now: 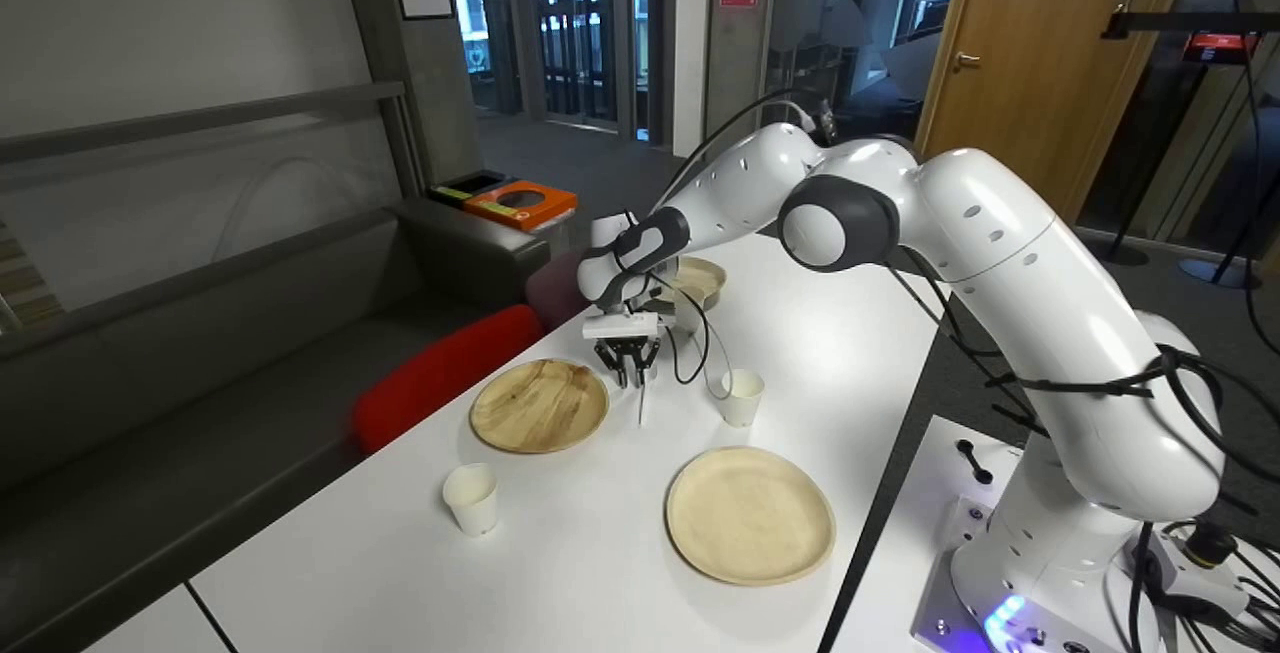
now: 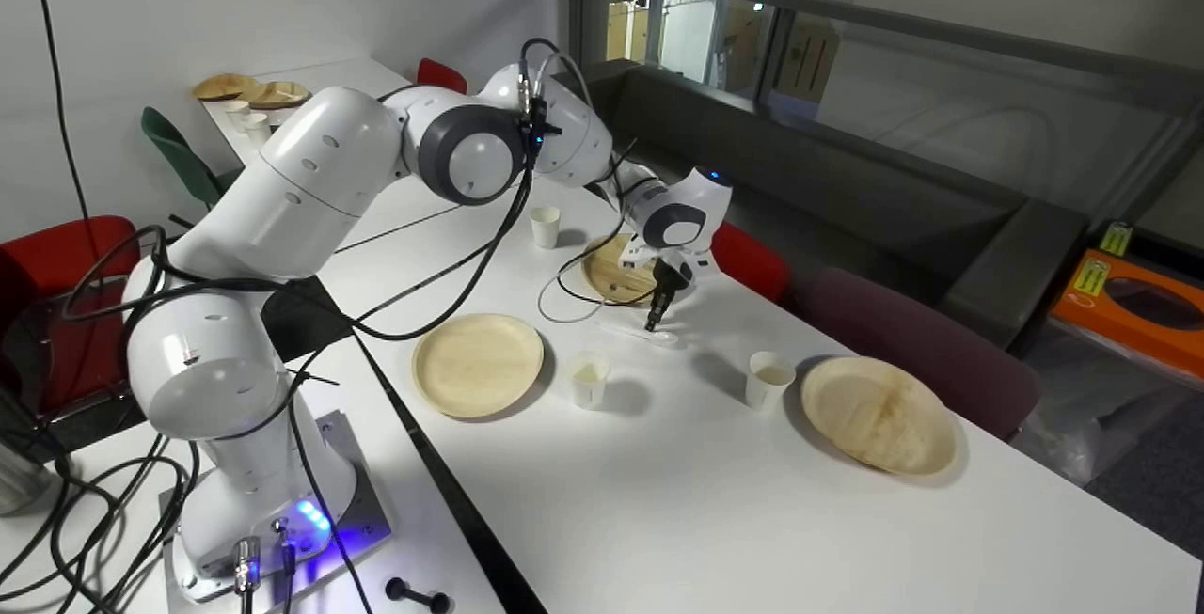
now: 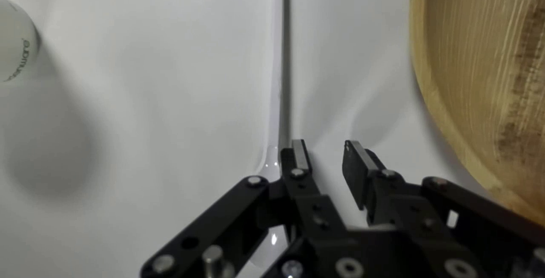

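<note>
The parted, empty pincer (image 3: pixel 326 155) could close on nothing, because the white spoon (image 3: pixel 276 95) lies outside its gap.

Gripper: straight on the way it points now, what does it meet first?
Probably the white tabletop: the open gripper points down at it. The spoon lies close beside one finger, which might clip it; height is unclear.

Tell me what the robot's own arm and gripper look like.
The arm is glossy white and rounded, with dark grey rings and small grey ovals along it. Black cables are strapped to it, and blue lights shine on its base. The gripper is black and jointed, with silver screws and grey strips at the tips of its jaws.
</note>
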Controlling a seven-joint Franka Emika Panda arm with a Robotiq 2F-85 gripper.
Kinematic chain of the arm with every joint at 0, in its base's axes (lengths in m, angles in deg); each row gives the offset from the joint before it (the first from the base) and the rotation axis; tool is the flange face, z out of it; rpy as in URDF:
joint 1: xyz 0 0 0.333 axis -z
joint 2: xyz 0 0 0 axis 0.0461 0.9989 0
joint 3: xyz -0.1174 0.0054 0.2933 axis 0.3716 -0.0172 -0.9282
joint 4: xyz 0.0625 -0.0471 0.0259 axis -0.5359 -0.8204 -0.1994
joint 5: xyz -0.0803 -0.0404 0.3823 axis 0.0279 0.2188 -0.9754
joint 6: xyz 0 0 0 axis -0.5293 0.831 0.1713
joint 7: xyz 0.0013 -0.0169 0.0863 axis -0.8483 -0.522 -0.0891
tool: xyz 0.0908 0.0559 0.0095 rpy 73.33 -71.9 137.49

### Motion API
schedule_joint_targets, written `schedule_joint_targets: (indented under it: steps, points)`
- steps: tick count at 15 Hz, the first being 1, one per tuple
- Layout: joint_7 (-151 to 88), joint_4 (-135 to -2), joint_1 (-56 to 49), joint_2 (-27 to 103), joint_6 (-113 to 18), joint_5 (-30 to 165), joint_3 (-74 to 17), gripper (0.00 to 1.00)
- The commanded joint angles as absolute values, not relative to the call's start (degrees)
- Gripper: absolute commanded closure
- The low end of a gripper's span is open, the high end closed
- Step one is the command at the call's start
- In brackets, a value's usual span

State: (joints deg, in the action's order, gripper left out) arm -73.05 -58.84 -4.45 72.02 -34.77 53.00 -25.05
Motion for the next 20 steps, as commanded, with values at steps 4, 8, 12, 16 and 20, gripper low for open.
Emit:
schedule_joint_targets:
  steps: [4,8,12,16,20]
  points:
    - [-72.0,-65.2,-4.6,66.5,-37.3,54.0,-25.0,0.67]
    - [-71.7,-67.6,-4.8,64.0,-38.0,54.3,-24.9,0.67]
    - [-71.4,-70.1,-4.7,62.1,-38.4,54.8,-24.9,0.67]
    - [-71.4,-71.7,-4.6,61.4,-38.8,55.2,-24.9,0.68]
    - [-71.5,-72.2,-4.7,61.5,-38.6,55.5,-24.9,0.69]
